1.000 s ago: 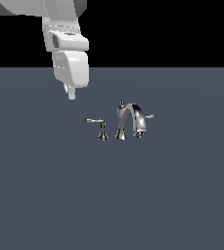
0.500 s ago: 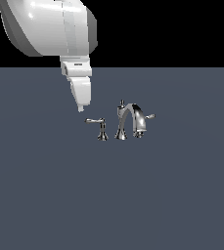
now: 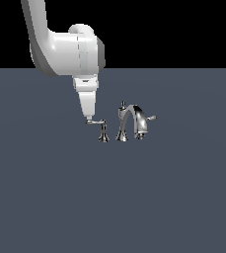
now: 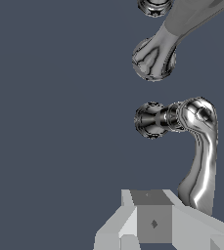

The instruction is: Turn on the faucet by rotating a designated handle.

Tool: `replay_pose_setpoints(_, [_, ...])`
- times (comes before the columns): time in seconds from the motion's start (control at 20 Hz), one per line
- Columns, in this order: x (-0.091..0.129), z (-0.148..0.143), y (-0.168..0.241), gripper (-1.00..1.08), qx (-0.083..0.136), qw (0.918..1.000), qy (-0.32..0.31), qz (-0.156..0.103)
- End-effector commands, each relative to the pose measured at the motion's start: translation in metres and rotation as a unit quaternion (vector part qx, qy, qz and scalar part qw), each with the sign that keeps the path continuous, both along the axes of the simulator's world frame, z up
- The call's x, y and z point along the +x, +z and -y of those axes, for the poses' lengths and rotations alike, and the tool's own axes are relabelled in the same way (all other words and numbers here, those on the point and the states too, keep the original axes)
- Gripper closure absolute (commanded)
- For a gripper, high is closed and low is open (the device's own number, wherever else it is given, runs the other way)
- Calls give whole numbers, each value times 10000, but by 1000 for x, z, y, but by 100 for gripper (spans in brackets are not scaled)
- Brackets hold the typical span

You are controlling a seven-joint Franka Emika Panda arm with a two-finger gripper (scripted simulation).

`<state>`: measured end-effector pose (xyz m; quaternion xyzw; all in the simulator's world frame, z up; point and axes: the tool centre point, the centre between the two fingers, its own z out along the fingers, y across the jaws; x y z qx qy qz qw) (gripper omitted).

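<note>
The small chrome faucet (image 3: 132, 122) stands mid-scene with an arched spout, a finial and two levers. The handle (image 3: 96, 122) is the slim lever on its own flared pedestal at the exterior view's left, apart from the spout. My gripper (image 3: 87, 117) points down with its jaws together and holds nothing. Its tip is at the free end of the lever, touching or nearly touching it. In the wrist view the handle (image 4: 202, 146) runs from its pedestal to right beside my gripper (image 4: 150, 205). The spout's base (image 4: 153, 58) lies beyond it.
The faucet stands on a flat dark grey surface (image 3: 183, 197). The shorter stubby lever (image 3: 150, 118) sticks out on the far side of the spout. The white arm (image 3: 67, 49) reaches down from the exterior view's upper left.
The arm has swung down and toward the exterior view's right, bringing the gripper tip from above and left of the handle to the lever's free end. The handle has not visibly turned.
</note>
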<state>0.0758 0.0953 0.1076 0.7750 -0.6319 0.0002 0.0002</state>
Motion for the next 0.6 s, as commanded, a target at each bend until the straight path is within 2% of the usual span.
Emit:
replay_pose_setpoints(0.0, [7,3,-7,108,-4,9999,-136,3])
replay_pose_setpoints(0.55, [14,7,-13,108,2,9996,-271,0])
